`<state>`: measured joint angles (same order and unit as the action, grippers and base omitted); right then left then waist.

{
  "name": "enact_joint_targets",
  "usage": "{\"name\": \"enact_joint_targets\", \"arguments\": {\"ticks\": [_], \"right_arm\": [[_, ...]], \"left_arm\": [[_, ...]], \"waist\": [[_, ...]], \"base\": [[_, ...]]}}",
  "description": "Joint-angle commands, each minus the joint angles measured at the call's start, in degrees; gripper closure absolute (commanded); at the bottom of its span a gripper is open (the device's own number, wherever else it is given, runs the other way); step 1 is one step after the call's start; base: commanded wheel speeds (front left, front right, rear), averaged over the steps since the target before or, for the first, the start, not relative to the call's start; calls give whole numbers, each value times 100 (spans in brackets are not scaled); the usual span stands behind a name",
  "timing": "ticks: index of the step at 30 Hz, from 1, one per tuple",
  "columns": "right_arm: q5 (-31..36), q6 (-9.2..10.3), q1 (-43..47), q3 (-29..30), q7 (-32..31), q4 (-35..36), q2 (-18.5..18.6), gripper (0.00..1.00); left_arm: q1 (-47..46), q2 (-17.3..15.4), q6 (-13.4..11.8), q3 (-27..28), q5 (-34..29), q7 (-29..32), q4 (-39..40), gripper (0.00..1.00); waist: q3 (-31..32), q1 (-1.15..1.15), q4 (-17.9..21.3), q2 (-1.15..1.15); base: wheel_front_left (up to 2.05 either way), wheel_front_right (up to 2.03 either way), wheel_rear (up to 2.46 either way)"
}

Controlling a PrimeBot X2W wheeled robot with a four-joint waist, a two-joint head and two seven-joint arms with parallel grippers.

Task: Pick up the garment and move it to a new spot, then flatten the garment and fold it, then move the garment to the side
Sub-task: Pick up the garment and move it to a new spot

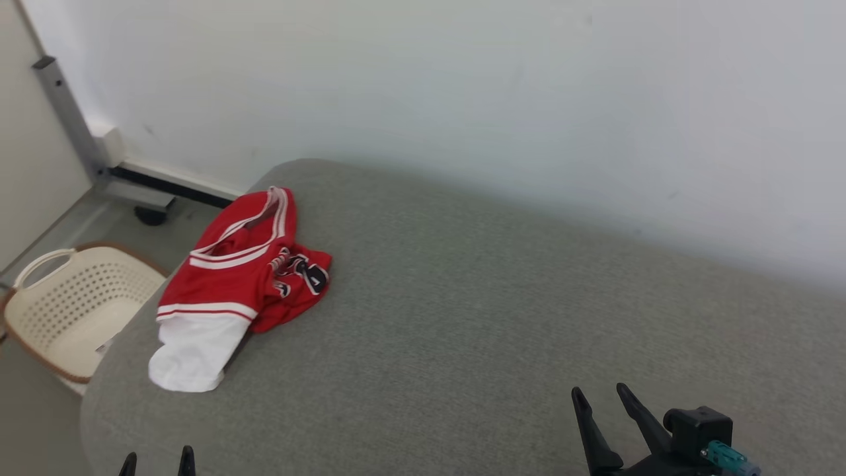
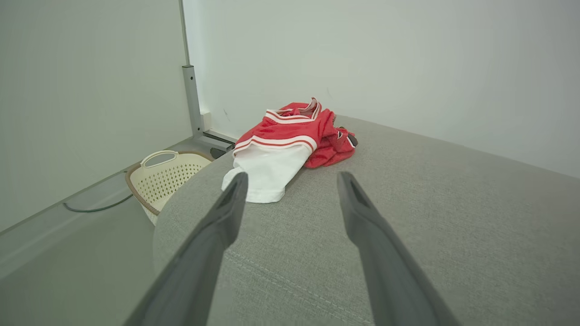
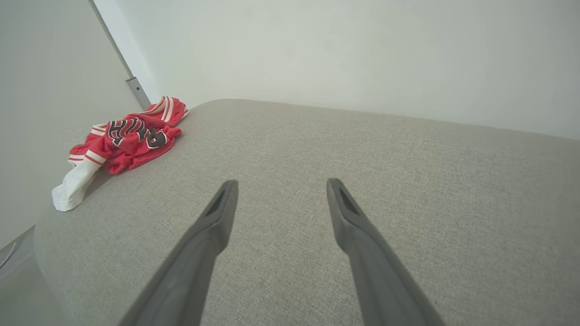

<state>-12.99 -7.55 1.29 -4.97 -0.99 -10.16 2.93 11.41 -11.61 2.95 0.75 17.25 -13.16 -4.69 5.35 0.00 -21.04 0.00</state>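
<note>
At the far left of the head view, a grey metal post (image 1: pixel 65 109) rises against the white wall (image 1: pixel 462 86). Below it, at the left edge, a cream perforated laundry basket (image 1: pixel 39 264) with a brown rim stands on the floor, just beside the rounded corner of the grey upholstered surface (image 1: pixel 496 297).

At the bottom edge, lower left, the left tool (image 1: pixel 157 463) shows as the tips of its 2 dark fingers. In the left wrist view these fingers are spread wide and released, with nothing between them. They hover over the grey fabric and point toward the garment.

The garment, a red jersey (image 1: pixel 225 277) with white trim and black lettering, lies crumpled in the left part of the frame, on the surface near its left edge and far corner. A plain white part of it stretches toward the lower left and ends close to the edge above the basket.

The middle and right of the surface are bare grey fabric running to the wall.

At the lower right, the right tool (image 1: pixel 601 393) has its 2 fingers parted and released, grasping nothing, well apart from the jersey.
</note>
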Motion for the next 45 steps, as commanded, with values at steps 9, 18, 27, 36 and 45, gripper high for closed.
{"name": "enact_joint_targets", "arguments": {"ticks": [9, 18, 27, 36, 45], "right_arm": [[-15, 14, -37, -50, 46, -74, -7, 0], [44, 14, -13, -52, -21, -16, -7, 0], [301, 14, -240, -75, -330, 444, 88, 0], [481, 14, -781, -502, -1050, 1424, 676, 0], [477, 14, -724, -507, -1602, 2375, 1182, 0]], "left_arm": [[98, -63, -69, 25, 65, 37, 105, 0], [9, -23, -144, -25, 128, 130, 51, 0], [-1417, -195, 89, -158, 474, 953, -440, 0], [-4060, -492, 390, -284, 1127, 1771, -2204, 0], [-5403, -788, 350, -358, 1282, 2594, -3562, 0]], "waist": [[-25, 0, -502, 0], [-53, 0, -541, 0], [-671, 0, -339, 0], [-2094, 0, 384, 0], [-2953, 0, 843, 0]], "base": [[0, 0, 0], [0, 0, 0], [0, 0, 0], [0, 0, 0], [0, 0, 0]]}}
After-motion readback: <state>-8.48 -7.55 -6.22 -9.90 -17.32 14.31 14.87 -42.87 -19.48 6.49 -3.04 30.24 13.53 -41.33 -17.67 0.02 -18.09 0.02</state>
